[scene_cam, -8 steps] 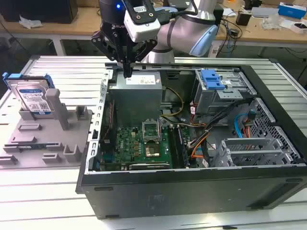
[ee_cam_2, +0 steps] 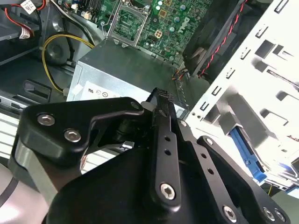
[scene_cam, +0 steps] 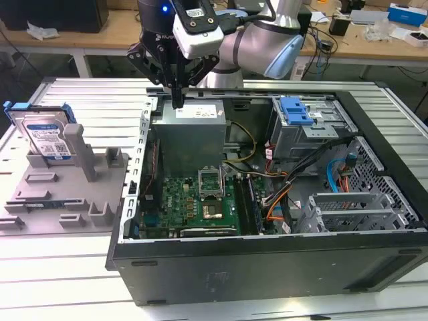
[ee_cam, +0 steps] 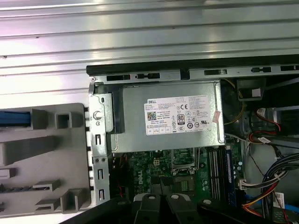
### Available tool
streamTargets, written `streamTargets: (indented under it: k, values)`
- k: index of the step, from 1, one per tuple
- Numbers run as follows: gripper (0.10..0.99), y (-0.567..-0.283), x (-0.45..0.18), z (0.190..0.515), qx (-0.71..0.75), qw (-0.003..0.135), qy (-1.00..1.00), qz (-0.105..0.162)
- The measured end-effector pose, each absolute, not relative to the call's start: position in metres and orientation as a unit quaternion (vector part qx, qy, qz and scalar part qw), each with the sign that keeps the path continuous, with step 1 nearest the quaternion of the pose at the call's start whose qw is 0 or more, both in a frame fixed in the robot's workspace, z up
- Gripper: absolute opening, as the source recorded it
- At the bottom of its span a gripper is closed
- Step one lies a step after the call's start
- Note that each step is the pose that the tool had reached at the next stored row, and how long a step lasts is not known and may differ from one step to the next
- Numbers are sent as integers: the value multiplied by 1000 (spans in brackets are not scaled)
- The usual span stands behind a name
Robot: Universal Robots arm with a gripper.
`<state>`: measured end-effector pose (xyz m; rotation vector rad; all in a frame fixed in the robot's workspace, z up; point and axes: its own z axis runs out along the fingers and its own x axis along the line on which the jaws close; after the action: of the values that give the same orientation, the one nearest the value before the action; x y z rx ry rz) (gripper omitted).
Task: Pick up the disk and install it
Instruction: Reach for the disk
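Note:
The disk (scene_cam: 45, 134) stands on edge in a grey slotted holder (scene_cam: 67, 190) at the exterior view's left, outside the computer case; its white-and-blue label faces forward inside its blue frame. The first wrist view catches the disk's blue edge (ee_cam: 14, 119) beside the grey holder (ee_cam: 46, 154). My gripper (scene_cam: 177, 100) hangs fingers-down over the case's back left corner, just above the grey power supply (scene_cam: 190, 127), well to the right of the disk. The fingers (ee_cam_2: 161, 100) are shut together with nothing between them.
The open black computer case (scene_cam: 267, 267) lies on a ribbed metal table (scene_cam: 87, 100). Inside are a green motherboard (scene_cam: 194, 200), loose cables (scene_cam: 281, 194) and a grey drive cage with a blue latch (scene_cam: 297, 110) at the back right. Cluttered benches stand behind.

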<state>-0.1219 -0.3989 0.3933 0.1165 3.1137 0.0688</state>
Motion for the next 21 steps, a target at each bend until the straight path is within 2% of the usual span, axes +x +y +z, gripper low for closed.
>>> streamTargets:
  k: [21]
  values:
    - [106,-349,-246,388,37,12,999,22]
